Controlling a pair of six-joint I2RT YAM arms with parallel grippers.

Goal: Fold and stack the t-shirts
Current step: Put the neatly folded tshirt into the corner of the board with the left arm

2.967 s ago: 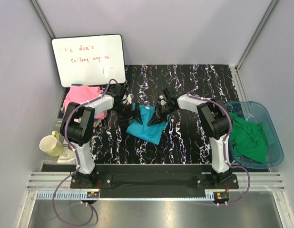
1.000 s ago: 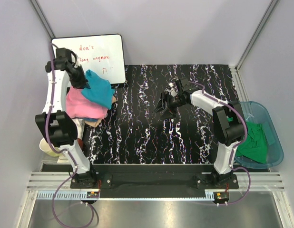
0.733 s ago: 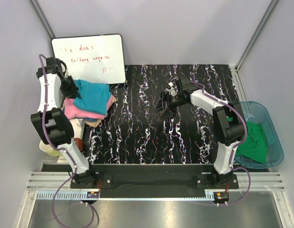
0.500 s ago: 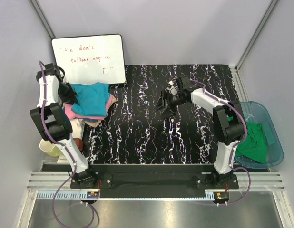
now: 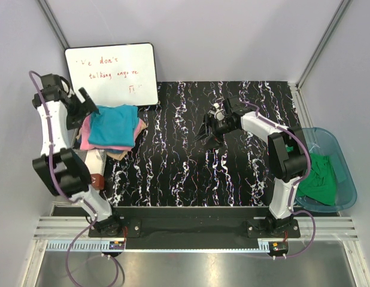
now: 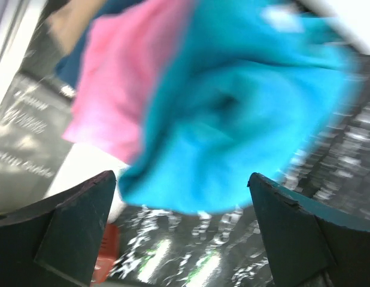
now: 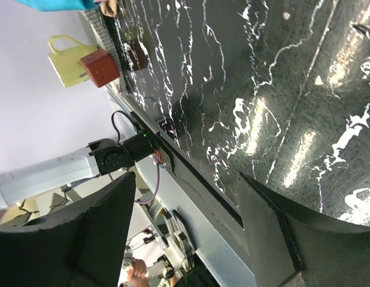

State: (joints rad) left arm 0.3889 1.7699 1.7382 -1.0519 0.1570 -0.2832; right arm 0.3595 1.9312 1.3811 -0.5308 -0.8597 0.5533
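**T-shirt stack point(image 5: 110, 128) lies just ahead of the spread-jawed left gripper point(image 5: 87, 106)**

The teal t-shirt point(image 5: 115, 122) lies folded on top of the pile, directly in front of the left gripper. In the blurred left wrist view the two fingers point(image 6: 77, 221) stand wide apart at the bottom corners with nothing between them. The teal cloth fills the view beyond them. Whether a fingertip brushes the cloth cannot be told.

The pink t-shirt point(image 5: 84, 140) sits under the teal one, and its edge sticks out on the side nearest the gripper. The tan t-shirt point(image 5: 118, 154) is at the bottom, and only a strip of it shows on the side toward the arm bases. A whiteboard point(image 5: 113, 72) stands just behind the gripper and the pile.

The right gripper point(image 5: 208, 136) hangs over the black marbled table point(image 5: 173, 173), and the stack is well off to its left. Its fingers are parted and hold nothing. The table's front edge and things beyond it show between them in the right wrist view. In the far corner of that view, well beyond the fingers, are a yellow mug point(image 7: 62, 52) and a red block point(image 7: 100, 67).

A green t-shirt point(image 5: 317, 179) lies crumpled in a blue tub point(image 5: 328, 136), well off to the right gripper's right at the table's edge.
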